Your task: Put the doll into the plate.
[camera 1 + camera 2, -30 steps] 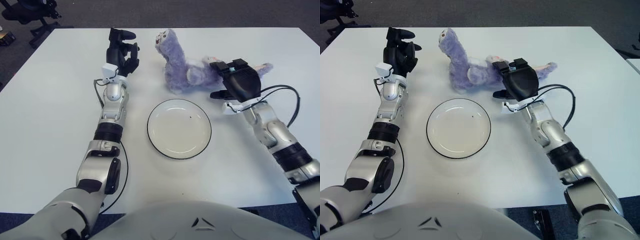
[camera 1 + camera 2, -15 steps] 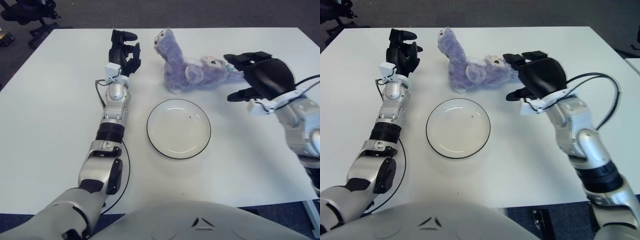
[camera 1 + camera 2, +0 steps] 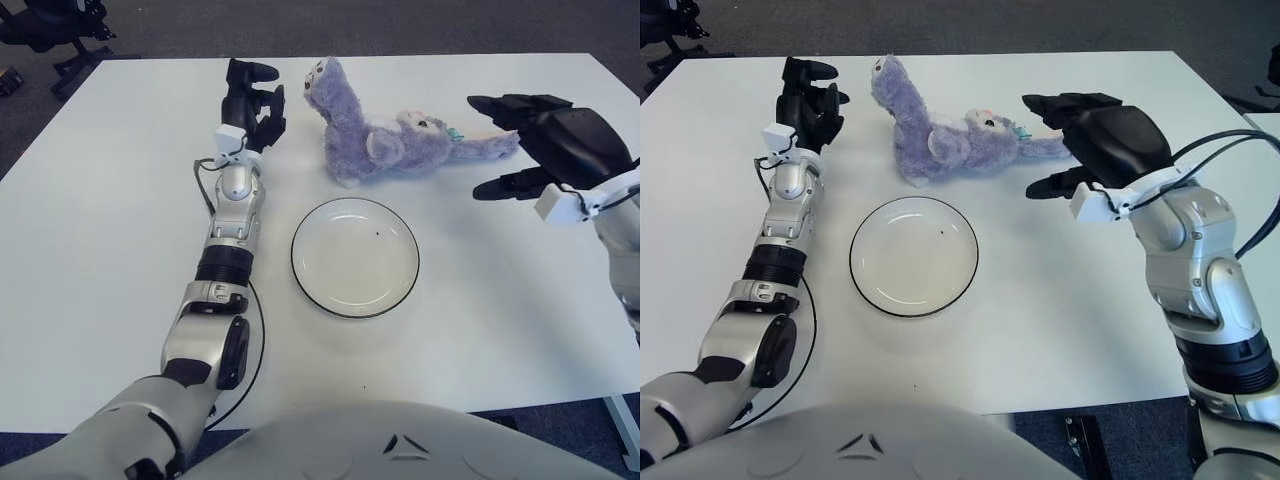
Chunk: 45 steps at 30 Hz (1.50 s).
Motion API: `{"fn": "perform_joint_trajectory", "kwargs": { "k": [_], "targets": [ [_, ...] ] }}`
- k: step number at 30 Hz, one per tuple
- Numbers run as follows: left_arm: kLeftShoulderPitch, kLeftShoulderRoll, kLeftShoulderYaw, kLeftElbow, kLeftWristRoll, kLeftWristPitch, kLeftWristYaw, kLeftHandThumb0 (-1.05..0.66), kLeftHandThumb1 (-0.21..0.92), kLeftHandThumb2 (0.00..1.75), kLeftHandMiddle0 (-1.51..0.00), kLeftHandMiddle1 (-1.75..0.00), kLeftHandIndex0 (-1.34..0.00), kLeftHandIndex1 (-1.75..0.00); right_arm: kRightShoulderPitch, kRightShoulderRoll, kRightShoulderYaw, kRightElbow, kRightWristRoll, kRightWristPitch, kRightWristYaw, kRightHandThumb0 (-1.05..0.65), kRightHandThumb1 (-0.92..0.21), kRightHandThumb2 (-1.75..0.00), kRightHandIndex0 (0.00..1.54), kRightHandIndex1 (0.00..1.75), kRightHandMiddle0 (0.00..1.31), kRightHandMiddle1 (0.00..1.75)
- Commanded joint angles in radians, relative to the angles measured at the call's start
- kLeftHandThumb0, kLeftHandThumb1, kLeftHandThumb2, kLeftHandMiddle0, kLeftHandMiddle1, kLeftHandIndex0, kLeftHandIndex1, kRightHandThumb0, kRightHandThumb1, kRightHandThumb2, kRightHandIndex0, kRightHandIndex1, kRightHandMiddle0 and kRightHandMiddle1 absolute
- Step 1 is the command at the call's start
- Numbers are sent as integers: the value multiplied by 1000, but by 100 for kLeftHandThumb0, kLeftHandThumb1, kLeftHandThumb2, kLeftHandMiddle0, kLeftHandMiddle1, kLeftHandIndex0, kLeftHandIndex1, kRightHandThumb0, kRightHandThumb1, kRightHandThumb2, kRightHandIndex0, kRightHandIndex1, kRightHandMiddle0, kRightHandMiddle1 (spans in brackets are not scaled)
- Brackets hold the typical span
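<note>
**Doll lies on the table beyond the plate, both hands free of it**

White and broad, the table [image 3: 100, 230] fills most of both views, with dark carpet around its far edge and the base of a black office chair [image 3: 50, 30] at the upper left corner.

Near the middle of the table sits the plate [image 3: 355, 257], white with a thin dark rim and nothing in it but a tiny dark speck. Beyond it, toward the far side, lies the doll [image 3: 385, 135], a purple plush animal. One of its legs rises at the left end, and its body and a pale limb stretch out to the right along the tabletop. The doll's near edge shows just beyond the plate's far rim, not over it.

Reaching far forward, the left hand [image 3: 250, 95] shows just left of the doll's raised leg, apart from it. Its black fingers are curled in loosely and hold nothing.

On the other side, the right hand [image 3: 1095, 135] hangs raised at the doll's right end. Its fingers [image 3: 1060, 102] are spread, two pointing toward the doll's outstretched limb, the thumb lower and nearer the plate. It grips nothing, and whether a fingertip touches the plush cannot be told.
</note>
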Motion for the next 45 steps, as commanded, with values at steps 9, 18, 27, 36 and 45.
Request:
{"fn": "perform_joint_trajectory", "kwargs": {
  "k": [9,18,27,36,45],
  "targets": [
    [6,-7,0,-10,18,2,3,0,91,45,-24,-162,-23,-161,-213,1,46,254,94,-50,72,-66,-89,0,37,2,37,4],
    [12,-13,-6,-18,26,2,4,0,92,44,-25,-161,-24,-160,-440,-1,136,519,170,-74,231,-66,-89,0,39,1,38,3],
    [15,-19,-12,-14,29,0,-7,0,92,43,-26,-161,-25,-159,-540,34,207,627,134,-42,257,-66,-87,0,41,1,37,2],
    [13,-13,-20,-7,25,-3,-35,0,92,43,-26,-161,-25,-159,-657,66,281,825,120,-114,273,-67,-84,0,46,1,36,1],
    [11,-11,-19,0,22,-5,-54,0,92,43,-25,-161,-24,-160,-793,130,347,1120,114,-210,266,-71,-85,-1,47,1,31,0]
  ]
}}
